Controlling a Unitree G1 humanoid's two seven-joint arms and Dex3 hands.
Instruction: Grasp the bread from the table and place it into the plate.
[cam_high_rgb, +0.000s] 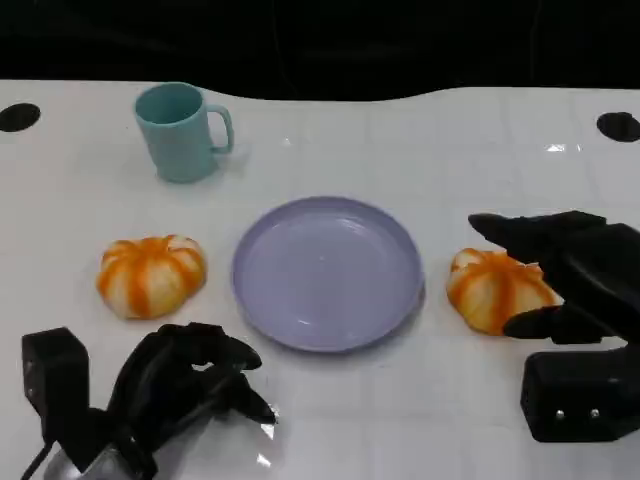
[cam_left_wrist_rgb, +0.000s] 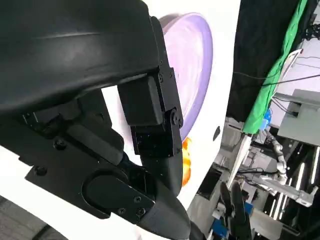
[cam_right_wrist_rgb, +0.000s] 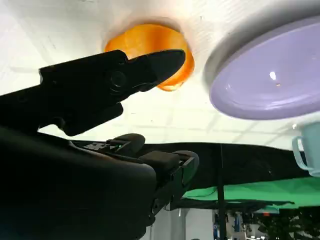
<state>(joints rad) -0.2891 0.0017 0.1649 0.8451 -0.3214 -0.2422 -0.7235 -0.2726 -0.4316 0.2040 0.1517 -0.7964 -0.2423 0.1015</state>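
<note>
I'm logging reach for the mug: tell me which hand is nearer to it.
Left. The left hand sits near the table's front edge, below the teal mug, with a bread roll between them. The right hand is far across the table, beyond the purple plate.

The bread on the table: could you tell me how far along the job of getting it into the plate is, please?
Nothing is finished: the purple plate holds no bread. In hand: the right hand has its fingers spread near the right bread, not yet lifting it. The left bread lies untouched, the left hand near it. Grasping, lifting and placing remain.
</note>
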